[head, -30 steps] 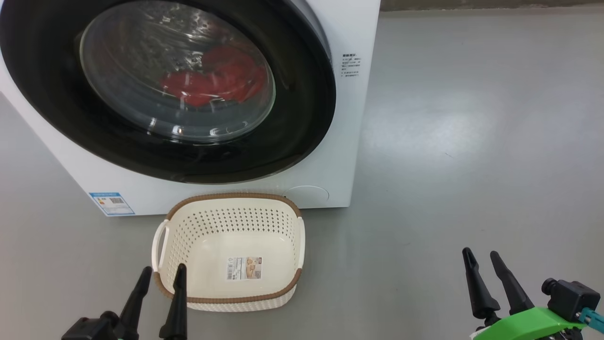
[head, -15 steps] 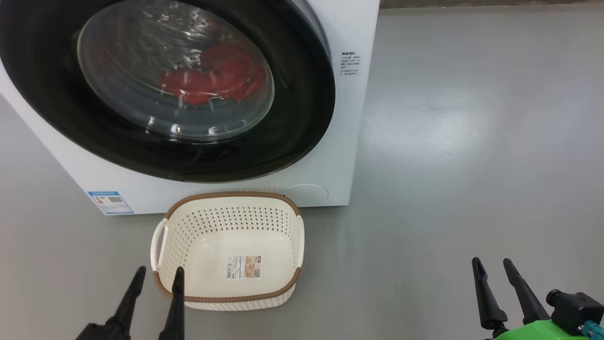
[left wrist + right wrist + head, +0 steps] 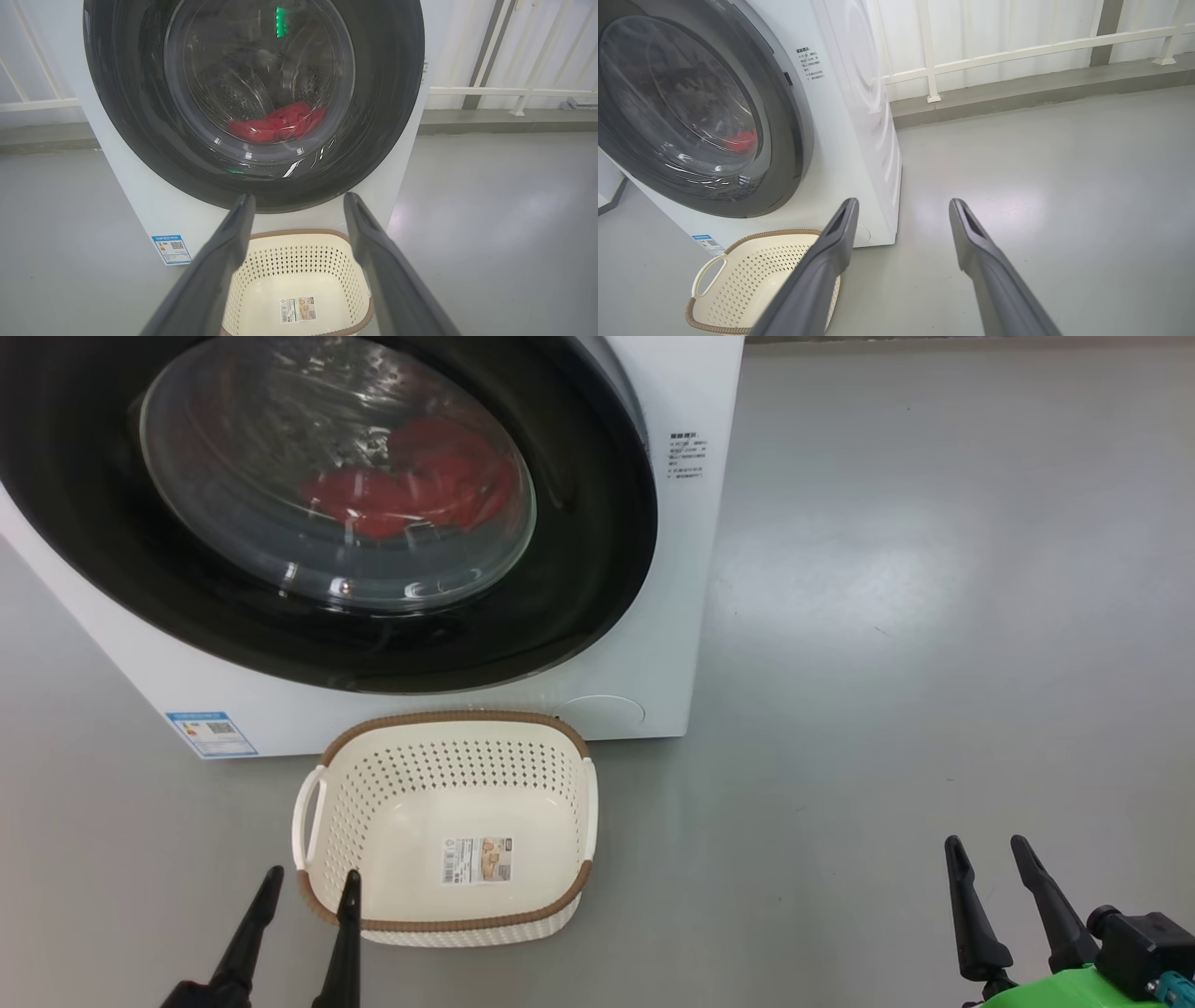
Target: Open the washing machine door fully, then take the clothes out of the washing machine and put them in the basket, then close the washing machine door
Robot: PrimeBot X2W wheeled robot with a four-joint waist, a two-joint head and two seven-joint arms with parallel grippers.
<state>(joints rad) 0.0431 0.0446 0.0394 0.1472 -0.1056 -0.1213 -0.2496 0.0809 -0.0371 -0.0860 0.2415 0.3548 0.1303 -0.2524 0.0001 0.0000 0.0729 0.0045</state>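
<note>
The white washing machine (image 3: 691,569) stands on the floor with its black-framed washing machine door (image 3: 579,588) shut. The red clothes (image 3: 411,485) lie inside the drum, seen through the glass bowl. The cream basket (image 3: 448,717) sits on the floor just in front of the machine, with only a paper label inside. My left gripper (image 3: 313,875) is open at the basket's near left corner. In the left wrist view the left gripper (image 3: 299,197) points at the door (image 3: 383,116) and the clothes (image 3: 280,123). My right gripper (image 3: 986,843) is open over bare floor, well right of the basket; the right wrist view shows it (image 3: 903,201) beside the machine (image 3: 850,116).
Grey floor (image 3: 934,616) spreads to the right of the machine. Behind it run a low kerb (image 3: 1017,93) and a white railing (image 3: 1017,49) against a pale wall. A blue label (image 3: 210,733) marks the machine's lower left front.
The head view has shifted slightly, so the machine and basket sit a little further left. Both grippers show a bit lower in it and stay open.
</note>
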